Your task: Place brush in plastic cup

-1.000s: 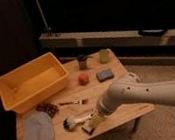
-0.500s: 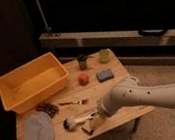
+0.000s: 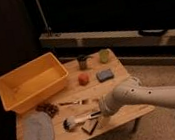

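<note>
Gripper [image 3: 103, 111] near table [image 3: 118, 83] front edge, fingers spread at handle end of fluffy-headed, silver-handled brush [image 3: 80, 120], which lies flat. Light-green plastic cup [image 3: 104, 56] at back edge. Risk: slim handle rolls out of pinch; narrow cup tips.

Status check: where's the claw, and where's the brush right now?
Claw open, at handle end of brush. Brush flat on table, not lifted. Plastic cup upright at far edge. Dark block close beside brush handle.
</note>
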You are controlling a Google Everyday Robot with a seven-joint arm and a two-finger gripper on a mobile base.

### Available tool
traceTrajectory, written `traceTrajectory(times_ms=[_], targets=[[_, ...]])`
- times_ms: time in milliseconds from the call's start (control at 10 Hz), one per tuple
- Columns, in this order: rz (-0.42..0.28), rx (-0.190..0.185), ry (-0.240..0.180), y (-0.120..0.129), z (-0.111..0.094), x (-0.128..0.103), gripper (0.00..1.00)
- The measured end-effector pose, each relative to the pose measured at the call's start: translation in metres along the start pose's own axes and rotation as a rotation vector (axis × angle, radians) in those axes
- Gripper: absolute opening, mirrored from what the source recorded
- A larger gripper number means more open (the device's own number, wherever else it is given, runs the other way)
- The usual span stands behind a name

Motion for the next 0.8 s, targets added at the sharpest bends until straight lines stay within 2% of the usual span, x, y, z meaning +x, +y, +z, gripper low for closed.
traceTrajectory(times_ms=[200,500,600,800], targets=[[-0.02,-0.02,-0.026,-0.003,0.004,0.001,0.8],[-0.025,-0.02,-0.02,-0.003,0.003,0.001,0.8],[-0.033,-0.027,-0.002,-0.003,0.006,0.0,0.8],[-0.053,-0.055,0.089,0.002,0.027,0.005,0.8]])
